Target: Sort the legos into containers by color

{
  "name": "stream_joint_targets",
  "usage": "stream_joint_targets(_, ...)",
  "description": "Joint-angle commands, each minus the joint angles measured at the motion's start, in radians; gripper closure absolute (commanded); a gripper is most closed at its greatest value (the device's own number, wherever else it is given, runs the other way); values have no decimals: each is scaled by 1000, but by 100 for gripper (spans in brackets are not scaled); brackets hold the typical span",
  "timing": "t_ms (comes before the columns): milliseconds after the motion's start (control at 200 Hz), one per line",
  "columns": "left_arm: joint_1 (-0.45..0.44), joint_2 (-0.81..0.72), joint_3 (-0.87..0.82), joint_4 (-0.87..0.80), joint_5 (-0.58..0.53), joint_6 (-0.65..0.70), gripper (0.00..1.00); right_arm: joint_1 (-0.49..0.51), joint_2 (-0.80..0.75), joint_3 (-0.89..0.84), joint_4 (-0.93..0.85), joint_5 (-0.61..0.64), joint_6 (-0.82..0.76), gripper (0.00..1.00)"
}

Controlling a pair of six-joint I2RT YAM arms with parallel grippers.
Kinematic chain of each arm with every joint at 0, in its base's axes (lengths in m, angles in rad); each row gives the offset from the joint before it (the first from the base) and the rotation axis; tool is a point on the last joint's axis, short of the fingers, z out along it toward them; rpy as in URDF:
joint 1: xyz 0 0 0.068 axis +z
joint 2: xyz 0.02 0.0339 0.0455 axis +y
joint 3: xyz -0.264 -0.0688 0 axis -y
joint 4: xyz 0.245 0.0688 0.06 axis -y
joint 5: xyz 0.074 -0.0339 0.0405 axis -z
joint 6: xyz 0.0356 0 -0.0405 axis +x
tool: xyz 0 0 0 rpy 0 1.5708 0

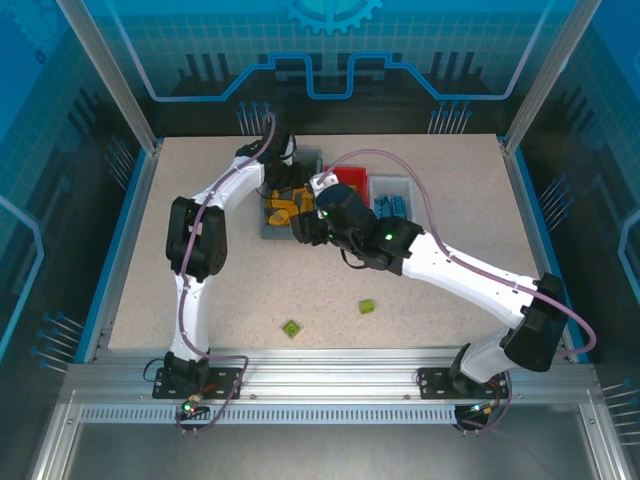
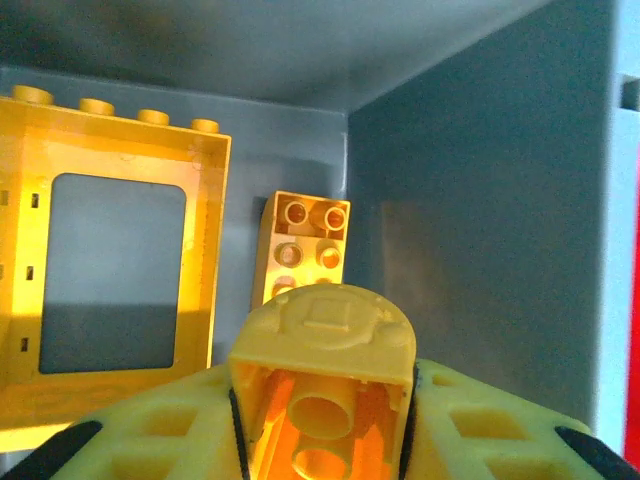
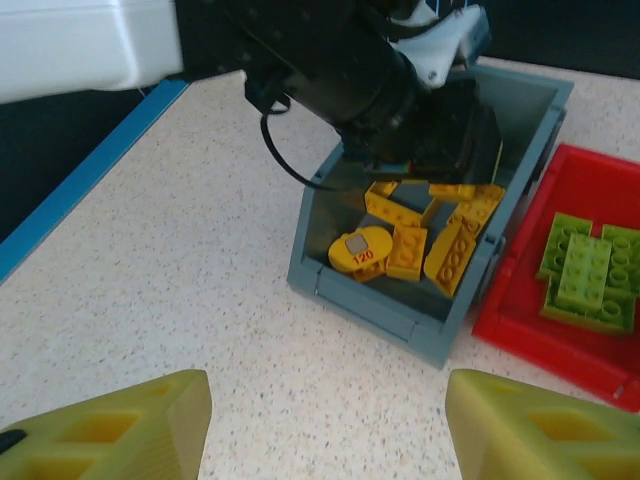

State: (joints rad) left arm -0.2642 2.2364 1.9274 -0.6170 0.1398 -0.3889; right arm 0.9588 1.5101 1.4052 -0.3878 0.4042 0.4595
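Blue-lit panels wall in a speckled beige table (image 1: 200,300). At its far middle three bins stand side by side: gray bin (image 1: 308,160) on the left, red bin (image 1: 352,178) in the middle, white bin (image 1: 400,184) on the right.

The left arm reaches down into the gray bin. In its wrist view the left gripper (image 2: 325,430) is clamped on a rounded yellow brick (image 2: 325,340), one finger against each side, hollow underside facing the camera. Beyond it inside the bin, a yellow window frame (image 2: 110,260) lies flat on the floor, and a small yellow brick (image 2: 305,250) lies near the corner just beside it.

The right gripper (image 3: 325,420) hangs over bare table just in front of the gray bin, its fingers (image 3: 130,425) spread apart with nothing between them. From this wrist view the bin holds a loose heap of yellow legos (image 3: 440,240), among them a round piece (image 3: 360,250) marked 120. The red bin touches its right side and holds green legos (image 3: 585,275).

From above, blue legos (image 1: 392,205) lie in the white bin. Two green bricks lie on the table near the arms' bases, one (image 1: 291,327) left of the other (image 1: 367,306), well apart from the bins.
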Motion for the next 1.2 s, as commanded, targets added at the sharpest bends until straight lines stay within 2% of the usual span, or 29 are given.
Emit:
stream_joint_targets(0,11,29,56,-9,62,20,63,44,75,82,18,105,-51,35)
stream_joint_targets(100,11,40,50,-11,65,24,59,63,116,116,9,107,-53,35)
stream_joint_targets(220,11,14,25,-10,48,27,43,69,125,118,6,96,-44,35)
stream_joint_targets(315,15,-22,12,-19,34,21,37,69,110,104,-2,92,-39,35)
stream_joint_targets(455,17,-112,-25,-16,25,8,37,70,39,44,-20,102,-15,35)
stream_joint_targets(575,15,-242,-113,14,22,-37,38,69,-78,-90,-52,140,63,36)
stream_joint_targets(715,-16,-438,-281,31,27,-80,38,60,-199,-222,-223,143,201,37)
stream_joint_targets(815,-90,-643,-456,46,10,-107,37,46,-260,-294,-373,93,286,34)
stream_joint_targets(925,-212,-866,-647,28,-38,-154,35,-13,-287,-369,-468,-53,317,32)
stream_joint_targets(1070,-400,-1120,-863,18,-59,-254,33,-95,-258,-455,-447,-231,287,29)
stream_joint_targets(1195,-575,-1268,-982,-13,-120,-350,32,-137,-186,-484,-390,-291,256,29)
